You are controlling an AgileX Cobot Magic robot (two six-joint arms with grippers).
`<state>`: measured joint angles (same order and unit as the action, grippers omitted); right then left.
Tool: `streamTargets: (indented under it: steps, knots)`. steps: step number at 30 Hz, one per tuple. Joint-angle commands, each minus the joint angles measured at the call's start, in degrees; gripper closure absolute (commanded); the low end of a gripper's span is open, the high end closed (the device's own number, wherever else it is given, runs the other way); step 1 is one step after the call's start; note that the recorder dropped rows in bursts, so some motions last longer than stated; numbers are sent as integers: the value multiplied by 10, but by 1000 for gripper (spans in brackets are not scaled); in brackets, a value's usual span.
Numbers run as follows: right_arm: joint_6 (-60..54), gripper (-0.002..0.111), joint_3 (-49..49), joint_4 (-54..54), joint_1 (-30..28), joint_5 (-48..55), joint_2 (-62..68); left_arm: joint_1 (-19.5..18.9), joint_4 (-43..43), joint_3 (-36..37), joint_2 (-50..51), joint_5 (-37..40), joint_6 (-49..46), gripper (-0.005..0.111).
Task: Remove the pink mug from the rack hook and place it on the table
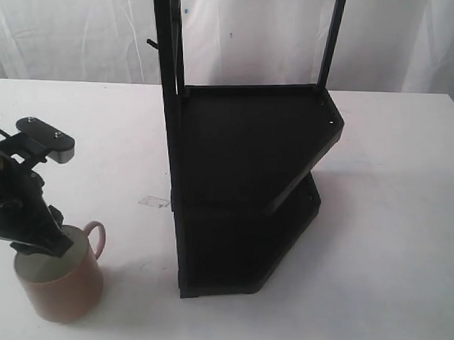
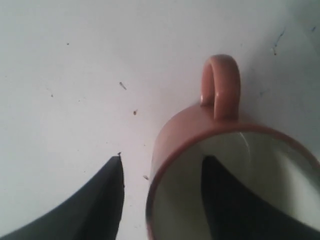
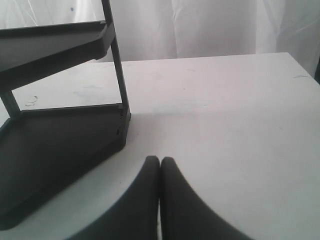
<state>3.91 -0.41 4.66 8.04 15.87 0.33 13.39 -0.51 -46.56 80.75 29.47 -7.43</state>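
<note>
Black left gripper: we see it at the far left, tilted down over the mug's mouth. Its jaws are parted and straddle the mug's wall, one finger inside the cup and the other outside. In the left wrist view we see a gap between the outer finger and the wall, so it has hold of nothing.

Dusty-pink ceramic mug with a cream-white inside: it stands upright on the table at the near left, well apart from the hook. Its small loop handle points toward the rack.

Flat white tabletop: it is plain, with a few dark specks near the mug.

Small piece of clear tape: it lies flat on the tabletop between the mug and the rack's post.

Thin black peg hook: it juts out from the left upright post, high up, and it is bare.

Tall black two-shelf rack: it stands in the middle of the tabletop, and we see both shelves bare.

Black right gripper: we see it only in the right wrist view, near the rack's lower shelf. Its two fingers press together with nothing between them.
</note>
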Motion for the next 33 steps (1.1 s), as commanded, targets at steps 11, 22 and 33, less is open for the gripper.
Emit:
streamTargets:
  steps: [11,22,33]
  knots:
    - [-2,108,4,-2,-2,-7,-3,-1,-51,-43,-52,68,-3,54]
    - [-2,108,4,-2,-2,-7,-3,-1,-88,-42,-211,96,-10,85]
    - [-2,108,4,-2,-2,-8,-3,-1,-186,63,-450,61,-45,107]
